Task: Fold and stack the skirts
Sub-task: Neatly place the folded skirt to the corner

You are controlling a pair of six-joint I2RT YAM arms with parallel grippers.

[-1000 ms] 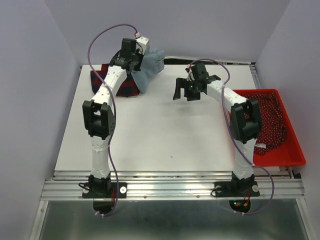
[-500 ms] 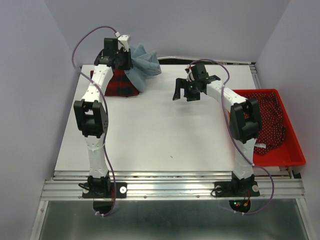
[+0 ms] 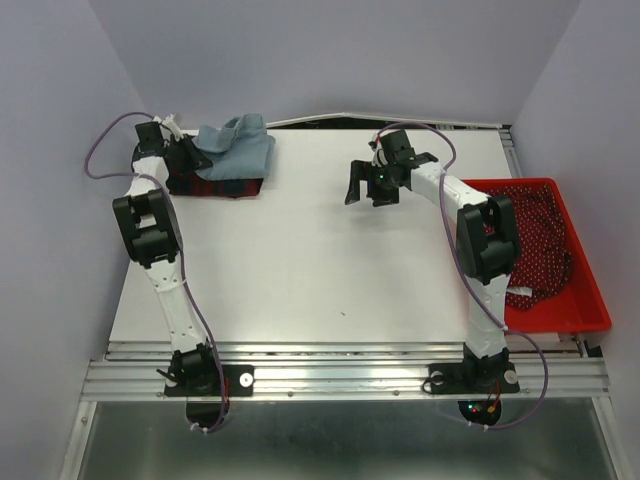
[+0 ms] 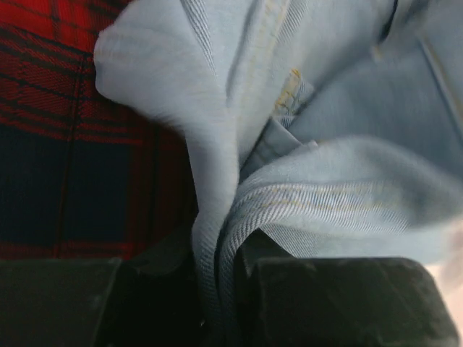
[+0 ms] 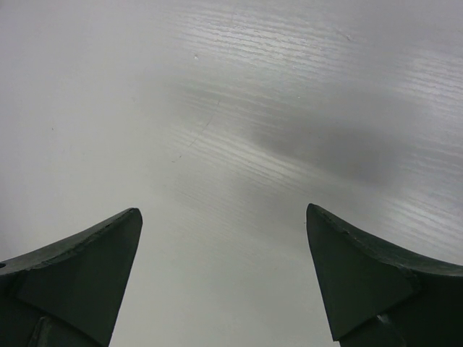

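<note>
Denim-ish light blue-grey skirt (image 3: 238,145), twill weave with yellowish stitching, sits crumpled on the pleated red-and-navy plaid skirt (image 3: 215,186) at the white table's (image 3: 320,270) far left corner. Left gripper (image 4: 217,289) is pinched on a thick fold of the blue one, its tips buried in cloth. Right gripper (image 5: 224,282) hangs over the table, dark wedge fingers spread wide, holding nothing

Pale blue-grey denim skirt (image 3: 238,148), red-and-navy plaid skirt (image 3: 225,187), white table (image 3: 300,250), red basket (image 3: 560,318), dark red dotted cloth (image 3: 540,240)
</note>
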